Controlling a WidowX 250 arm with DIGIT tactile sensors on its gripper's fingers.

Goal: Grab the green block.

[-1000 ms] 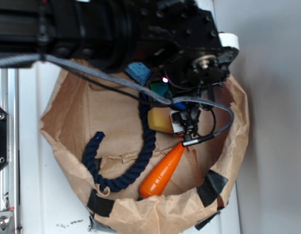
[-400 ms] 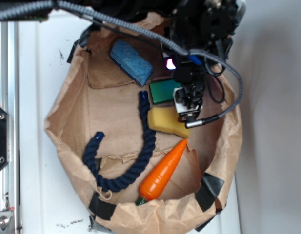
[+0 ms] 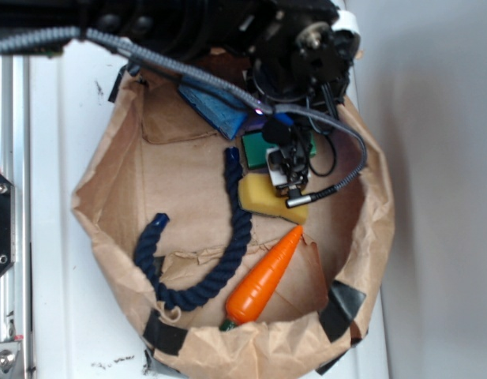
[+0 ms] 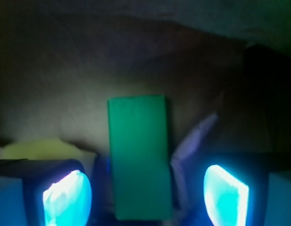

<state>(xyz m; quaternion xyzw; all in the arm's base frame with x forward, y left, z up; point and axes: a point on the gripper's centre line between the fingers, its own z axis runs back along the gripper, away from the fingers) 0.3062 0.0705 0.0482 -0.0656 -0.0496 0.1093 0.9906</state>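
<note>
I see a brown paper bag [image 3: 109, 189] with its rim rolled down and black tape on the lower edge, lying open on a white table [image 3: 61, 308]. Inside it lie a dark blue rope [image 3: 227, 237] curled in a hook shape, an orange carrot [image 3: 265, 276] near the lower rim, a yellow sponge [image 3: 263, 199] just above the carrot's tip, and a light-blue sponge [image 3: 215, 106] near the upper rim, partly under the arm's cable. The green block [image 3: 257, 148] lies flat on the bag's floor between the blue sponge and the yellow one, close beside the yellow one, its right part hidden by the arm.

From the wrist I see the green block [image 4: 139, 157] standing lengthwise in the middle of the picture, with the gripper [image 4: 145, 190] spread wide: one glowing fingertip on each side of the block, a gap left on both sides, neither touching it. A bit of the yellow sponge [image 4: 37, 148] shows at the left.

A metal rail [image 3: 6, 197] runs along the table's left edge, and a plain grey wall [image 3: 440, 189] fills the right side.
</note>
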